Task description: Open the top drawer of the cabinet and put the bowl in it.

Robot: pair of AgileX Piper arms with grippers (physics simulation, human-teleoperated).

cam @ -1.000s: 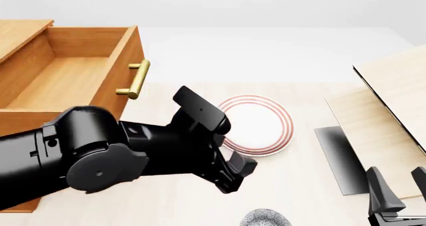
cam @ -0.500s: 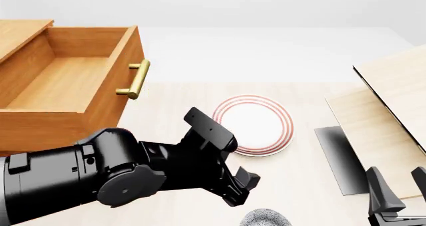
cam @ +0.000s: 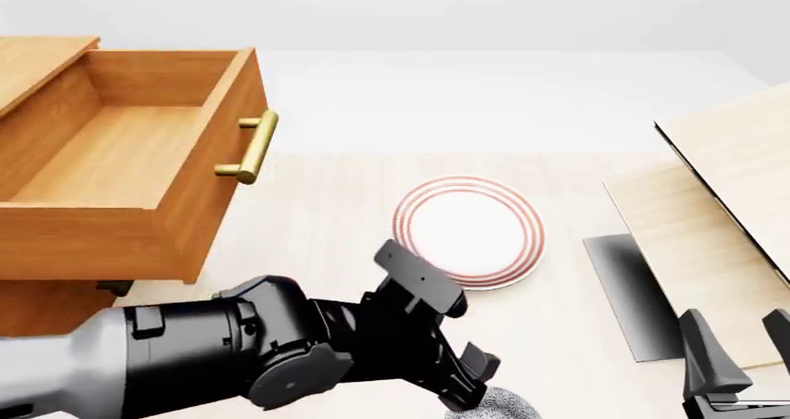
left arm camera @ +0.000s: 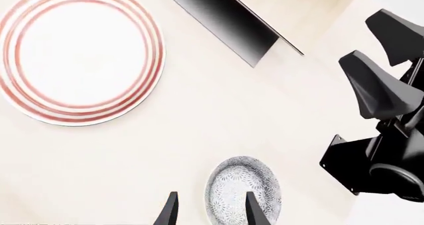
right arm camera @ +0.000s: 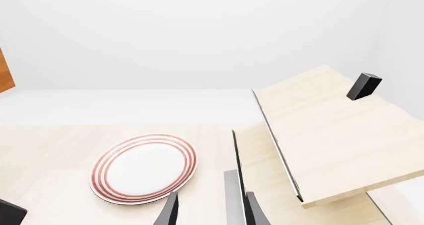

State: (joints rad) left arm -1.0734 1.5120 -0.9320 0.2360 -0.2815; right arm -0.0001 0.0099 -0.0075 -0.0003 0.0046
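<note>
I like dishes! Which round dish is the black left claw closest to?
The small blue-grey speckled bowl, right by the left gripper. The flat white plate with red rings lies farther off.

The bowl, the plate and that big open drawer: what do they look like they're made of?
The bowl looks like glazed ceramic, white with a dense blue-grey speckle. The plate seems the same kind of ware, smooth white with red rings. The top drawer looks like orange-brown wood with faint grain, and its handle has a brassy metal sheen. These are simulator renders, so all of that is only looks.
</note>
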